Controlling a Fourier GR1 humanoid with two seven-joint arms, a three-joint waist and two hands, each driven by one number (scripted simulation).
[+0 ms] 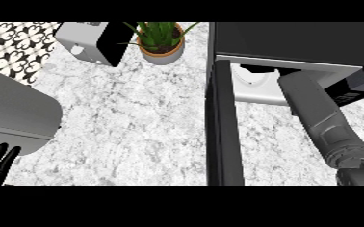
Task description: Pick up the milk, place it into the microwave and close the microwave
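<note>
The microwave (284, 41) stands at the upper right with its dark door (224, 125) swung open toward me. My right forearm (320, 120) reaches up from the lower right into the cavity, and the microwave's top hides the hand. Inside the opening a white shape (252, 79) rests on the light floor just left of the forearm; I cannot tell whether it is the milk. My left hand (7, 156) shows only as black fingers pointing up at the lower left edge, resting open and holding nothing.
A potted green plant (162, 41) stands at the back centre. Left of it is a grey and black box-shaped appliance (89, 41). A large grey rounded object (25, 108) fills the left edge. Marbled counter (135, 125) spreads left of the door.
</note>
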